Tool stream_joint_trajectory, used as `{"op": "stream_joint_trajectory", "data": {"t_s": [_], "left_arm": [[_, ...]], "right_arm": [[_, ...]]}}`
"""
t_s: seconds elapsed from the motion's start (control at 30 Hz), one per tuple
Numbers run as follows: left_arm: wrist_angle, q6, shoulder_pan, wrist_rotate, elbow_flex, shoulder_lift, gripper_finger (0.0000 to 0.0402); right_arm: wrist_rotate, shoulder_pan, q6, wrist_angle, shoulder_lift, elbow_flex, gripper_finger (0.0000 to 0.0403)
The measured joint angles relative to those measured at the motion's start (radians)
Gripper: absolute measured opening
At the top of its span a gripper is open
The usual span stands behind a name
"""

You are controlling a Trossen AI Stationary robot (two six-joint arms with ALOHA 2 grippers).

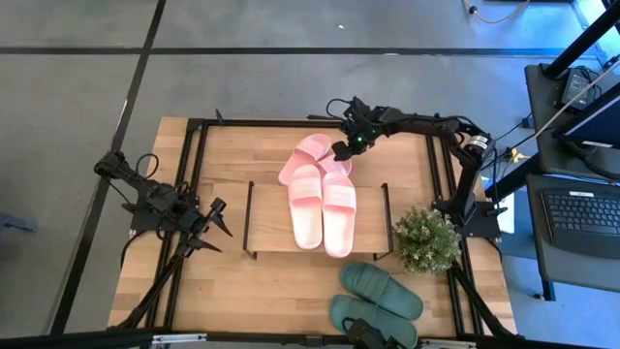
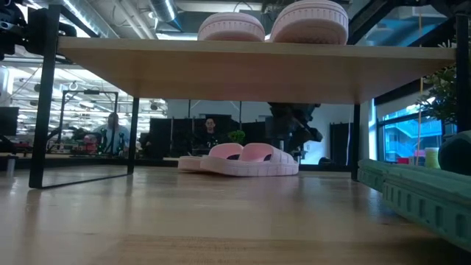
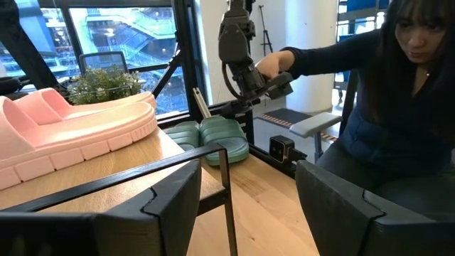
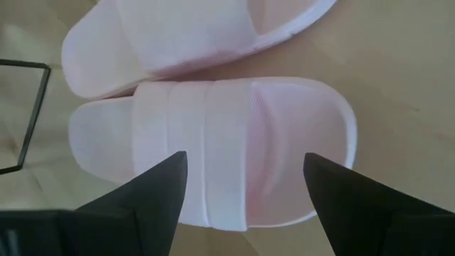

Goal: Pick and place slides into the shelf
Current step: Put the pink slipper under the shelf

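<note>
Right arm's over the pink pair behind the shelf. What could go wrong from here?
1. The right gripper is open over one pink slide whose mate touches it; closing may drag both.
2. The shelf top already carries a pink pair, so placing on top could knock it.
3. The plant stands close to the shelf end.

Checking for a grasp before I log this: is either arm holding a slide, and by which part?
Nothing is held. The right gripper hovers with jaws open above a pink slide on the table; the left gripper waits open beside the shelf.
</note>
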Motion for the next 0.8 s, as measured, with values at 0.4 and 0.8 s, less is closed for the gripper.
{"op": "stream_joint_trajectory", "data": {"t_s": [0.4,0.8], "left_arm": [[0.000,0.000,0.000,0.000,0.000,0.000,0.0221],[0.000,-0.001,0.000,0.000,0.000,0.000,0.0221]], "right_arm": [[-0.001,0.032,0.026,0.008,0.060,0.000,0.0282],[-0.002,0.032,0.022,0.009,0.066,0.000,0.0282]]}}
